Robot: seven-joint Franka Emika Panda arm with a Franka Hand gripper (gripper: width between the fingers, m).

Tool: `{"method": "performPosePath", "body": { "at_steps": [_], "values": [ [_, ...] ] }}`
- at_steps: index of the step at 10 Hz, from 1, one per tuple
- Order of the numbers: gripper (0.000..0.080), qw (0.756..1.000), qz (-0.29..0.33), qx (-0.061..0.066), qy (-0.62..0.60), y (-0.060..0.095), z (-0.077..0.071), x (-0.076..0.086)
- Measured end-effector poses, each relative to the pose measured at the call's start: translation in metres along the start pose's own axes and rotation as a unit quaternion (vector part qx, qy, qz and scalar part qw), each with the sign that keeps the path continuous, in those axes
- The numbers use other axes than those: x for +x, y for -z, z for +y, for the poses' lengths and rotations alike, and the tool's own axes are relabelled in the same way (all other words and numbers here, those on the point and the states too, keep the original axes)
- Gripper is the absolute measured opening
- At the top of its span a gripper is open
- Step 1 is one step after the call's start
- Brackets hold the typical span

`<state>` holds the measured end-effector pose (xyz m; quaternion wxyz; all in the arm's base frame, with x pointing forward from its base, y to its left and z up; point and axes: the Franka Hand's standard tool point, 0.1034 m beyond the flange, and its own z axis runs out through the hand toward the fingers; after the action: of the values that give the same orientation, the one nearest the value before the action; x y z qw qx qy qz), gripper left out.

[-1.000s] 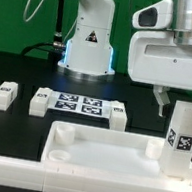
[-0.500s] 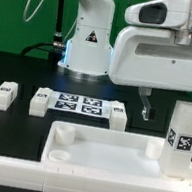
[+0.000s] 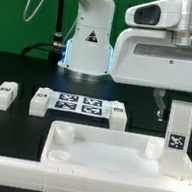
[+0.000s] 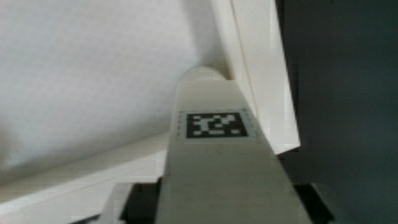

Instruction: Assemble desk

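White blocky leg (image 3: 180, 126), seemingly smooth plastic

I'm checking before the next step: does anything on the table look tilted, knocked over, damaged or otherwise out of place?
Nothing stands out. The white block leg stands upright at a corner of the white rimmed plastic tabletop, on the exterior view's right, clasped by the gripper. Three more white legs lie tidily beside the marker board.

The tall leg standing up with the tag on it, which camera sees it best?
The exterior view. It shows the upright leg nearly whole, standing at the tabletop's corner on the exterior view's right, tag facing the camera. The wrist view sees only one tagged face, very close up.
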<state>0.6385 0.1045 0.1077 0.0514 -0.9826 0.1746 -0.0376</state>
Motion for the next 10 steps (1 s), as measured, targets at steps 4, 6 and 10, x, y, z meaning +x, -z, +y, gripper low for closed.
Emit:
{"method": "performPosePath", "body": {
  "at_steps": [4, 6, 10],
  "values": [
    [0.0286, 0.968, -0.012, -0.001, -0.251, 0.002, -0.002, -0.001],
    [0.0290, 0.881, -0.003, 0.014, -0.473, -0.003, -0.012, -0.007],
    [0.0291, 0.819, 0.010, 0.021, -0.573, -0.003, -0.014, -0.007]
  ]
}}
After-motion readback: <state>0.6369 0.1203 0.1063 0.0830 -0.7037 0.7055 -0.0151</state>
